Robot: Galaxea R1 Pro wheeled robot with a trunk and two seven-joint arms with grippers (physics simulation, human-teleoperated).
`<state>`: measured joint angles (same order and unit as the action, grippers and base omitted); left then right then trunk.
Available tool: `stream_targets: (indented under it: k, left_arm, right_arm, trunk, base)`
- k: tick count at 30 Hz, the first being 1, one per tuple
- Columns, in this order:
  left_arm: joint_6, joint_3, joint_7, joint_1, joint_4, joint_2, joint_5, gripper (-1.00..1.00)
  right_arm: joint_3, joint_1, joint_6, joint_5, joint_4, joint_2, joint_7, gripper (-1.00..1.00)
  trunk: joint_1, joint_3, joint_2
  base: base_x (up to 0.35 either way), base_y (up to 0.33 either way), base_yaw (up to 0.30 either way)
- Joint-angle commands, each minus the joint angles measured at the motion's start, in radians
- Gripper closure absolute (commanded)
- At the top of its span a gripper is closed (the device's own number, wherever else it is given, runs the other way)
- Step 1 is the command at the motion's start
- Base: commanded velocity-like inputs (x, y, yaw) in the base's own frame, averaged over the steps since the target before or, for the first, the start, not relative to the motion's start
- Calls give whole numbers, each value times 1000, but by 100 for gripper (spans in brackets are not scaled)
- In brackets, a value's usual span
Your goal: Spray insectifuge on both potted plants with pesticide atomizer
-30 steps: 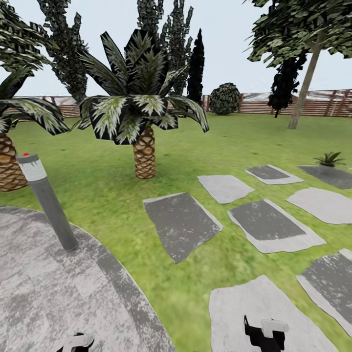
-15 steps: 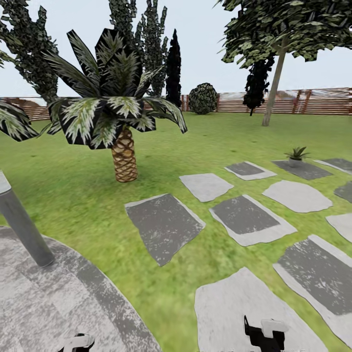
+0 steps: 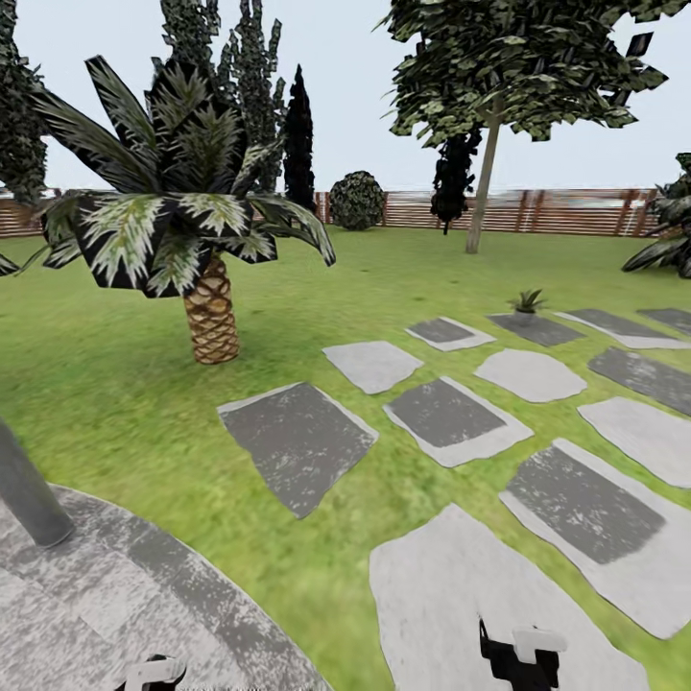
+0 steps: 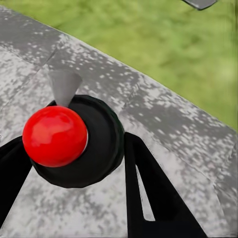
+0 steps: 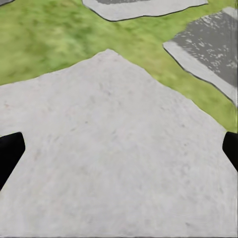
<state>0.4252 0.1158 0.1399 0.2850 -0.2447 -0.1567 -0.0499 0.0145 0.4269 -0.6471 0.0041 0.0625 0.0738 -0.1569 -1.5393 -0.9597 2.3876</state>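
Driving across the garden right now, atomizer already picked up. I can spot one potted plant (image 3: pixel 526 301) way out on a far stepping stone (image 3: pixel 536 329), near the fence (image 3: pixel 537 211) side. The atomizer is in my left gripper, so I'd say the job is taking it to the plants.

The right gripper (image 5: pixel 119 148) has its fingers spread wide with nothing between them, hanging over a pale stone (image 5: pixel 114 158). On the left gripper (image 4: pixel 74 163) the black fingers are closed on the atomizer, over the patio (image 4: pixel 163 114), a black body with a red ball (image 4: pixel 54 136).

My plan: follow the stones toward that plant, go slow, pan gently, keep both arms tucked low and skirt the palm (image 3: pixel 206 288).
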Motion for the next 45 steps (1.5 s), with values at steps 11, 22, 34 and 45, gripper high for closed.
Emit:
stream_targets:
  k: [11,22,34,45]
  left_arm:
    - [1,7,10,0,1,0,-5,100]
    - [1,7,11,0,1,0,-5,100]
    - [1,7,11,0,1,0,-5,100]
    - [1,7,10,0,1,0,-8,100]
  right_arm:
    - [1,1,-3,1,-1,0,-2,-100]
    - [1,1,-3,1,-1,0,-2,-100]
    - [1,1,-3,1,-1,-7,-2,-100]
    - [1,1,-3,2,-1,-12,-2,-100]
  trunk:
    - [1,-1,0]
    - [1,-1,0]
    - [1,-1,0]
    - [1,-1,0]
  base:
    - [-233,240,-266]
    - [-234,240,-266]
    - [-235,238,-280]
    - [-258,227,-300]
